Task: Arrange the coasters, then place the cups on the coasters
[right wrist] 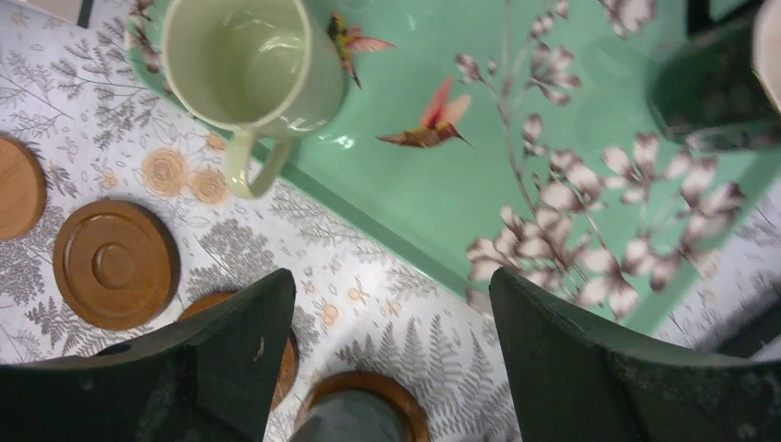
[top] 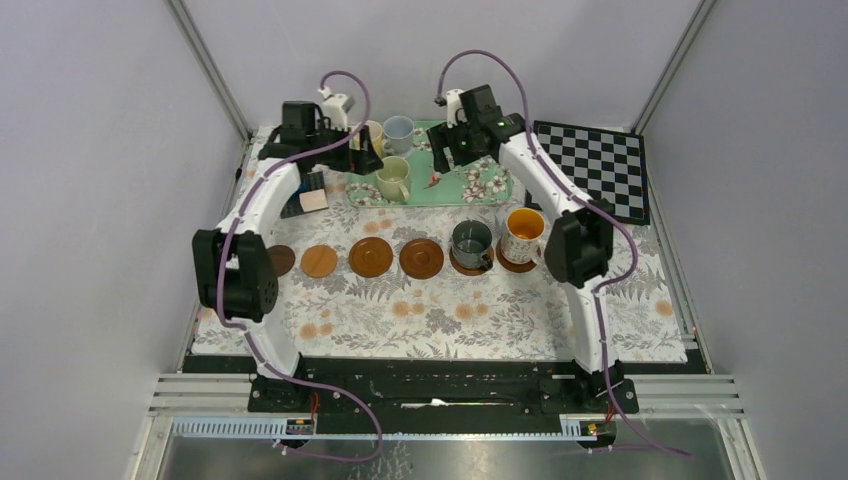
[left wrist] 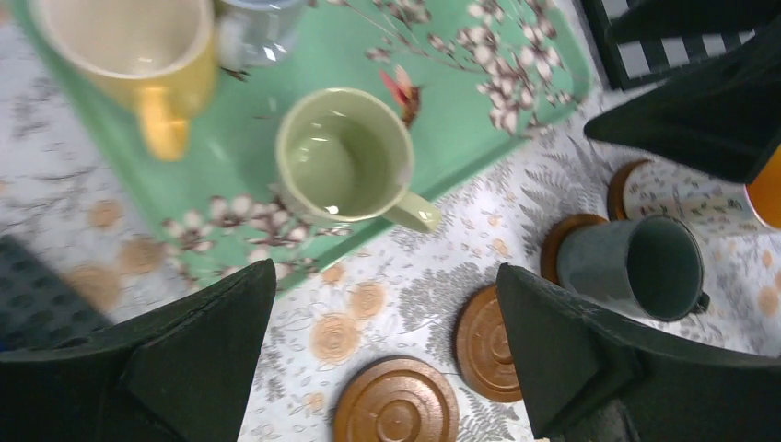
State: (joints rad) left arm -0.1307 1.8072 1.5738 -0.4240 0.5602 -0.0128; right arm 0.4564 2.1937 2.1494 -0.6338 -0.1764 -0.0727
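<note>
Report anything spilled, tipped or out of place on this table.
Nothing spilled or tipped. Only the pale green mug looks slightly off: it sits at the floral tray's near edge, its handle poking past the rim over the tablecloth.

My left gripper (left wrist: 385, 281) has matt black plastic fingers (left wrist: 212, 359), faintly grainy. At centre frame the pale green mug (left wrist: 345, 157) is glossy glazed ceramic, standing on a smooth green tray (left wrist: 241, 120) with a soft sheen. Along the bottom edge, the coasters (left wrist: 396, 405) are brown turned wood with ringed grooves, lying on what looks like matt printed cloth (left wrist: 442, 267).
</note>
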